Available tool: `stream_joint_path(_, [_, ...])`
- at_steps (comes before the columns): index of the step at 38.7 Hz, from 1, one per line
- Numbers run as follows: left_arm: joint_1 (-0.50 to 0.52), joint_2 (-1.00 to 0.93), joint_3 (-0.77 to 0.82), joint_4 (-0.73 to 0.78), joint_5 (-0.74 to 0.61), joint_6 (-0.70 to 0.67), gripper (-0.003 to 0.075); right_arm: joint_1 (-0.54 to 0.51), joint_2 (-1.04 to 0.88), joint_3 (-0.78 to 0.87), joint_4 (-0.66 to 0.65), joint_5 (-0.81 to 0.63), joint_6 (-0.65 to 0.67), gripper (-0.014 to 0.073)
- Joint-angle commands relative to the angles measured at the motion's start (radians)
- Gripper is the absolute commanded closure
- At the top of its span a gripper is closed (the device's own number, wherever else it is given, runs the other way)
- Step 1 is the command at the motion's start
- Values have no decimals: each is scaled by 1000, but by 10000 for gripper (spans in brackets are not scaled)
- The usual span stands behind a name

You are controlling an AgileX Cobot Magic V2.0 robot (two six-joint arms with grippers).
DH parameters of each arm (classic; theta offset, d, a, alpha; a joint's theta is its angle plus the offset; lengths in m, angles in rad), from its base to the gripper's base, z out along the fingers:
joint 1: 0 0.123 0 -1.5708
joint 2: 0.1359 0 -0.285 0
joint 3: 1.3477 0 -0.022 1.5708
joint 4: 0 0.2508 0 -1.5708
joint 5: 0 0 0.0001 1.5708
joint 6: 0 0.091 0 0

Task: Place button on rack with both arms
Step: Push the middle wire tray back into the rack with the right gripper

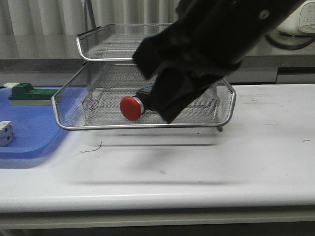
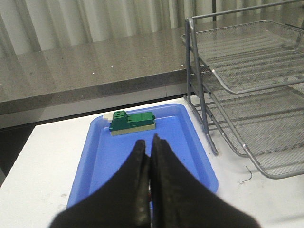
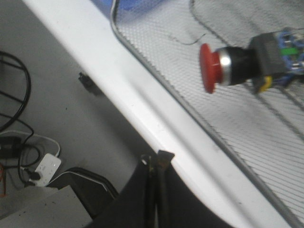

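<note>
The button [image 1: 133, 107] lies on its side on the pulled-out lower tier of the silver wire-mesh rack [image 1: 142, 126], red head toward the front rim. It also shows in the right wrist view [image 3: 228, 66] on the mesh [image 3: 266, 142]. My right gripper [image 3: 156, 157] is shut and empty, clear of the button, out past the tier's front rim over the table edge. In the front view its black bulk [image 1: 170, 110] hangs in front of the rack, right beside the button. My left gripper [image 2: 148, 142] is shut and empty above the blue tray [image 2: 104, 161], left of the rack [image 2: 247, 71].
The flat blue tray [image 1: 29, 142] at the left holds a green block [image 1: 29, 93] [image 2: 133, 122] and a white cube [image 1: 5, 132]. A thin wire scrap [image 1: 92, 147] lies on the white table in front of the rack. A grey counter runs behind.
</note>
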Motion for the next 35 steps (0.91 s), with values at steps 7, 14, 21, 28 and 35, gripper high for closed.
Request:
stream_joint_path(7, [0,9,-25,-14,-83,-9,739,41,135,-79,7,-52,-8,655])
stream_joint_path(14, [0,9,-25,-14,-83,-9,739,41,214,-120,5,-88,-8,655])
stream_joint_path(21, [0,9,-25,-14,-83,-9,739,15,276,-179,5,-87,-8,655])
stream_joint_path(28, [0,9,-25,-14,-83,-9,739,-12,306,-226,3,-86,-8,655])
stream_joint_path(35, [0,9,-25,-14,-83,-9,739,-49,343,-277,0,-85,-8,655])
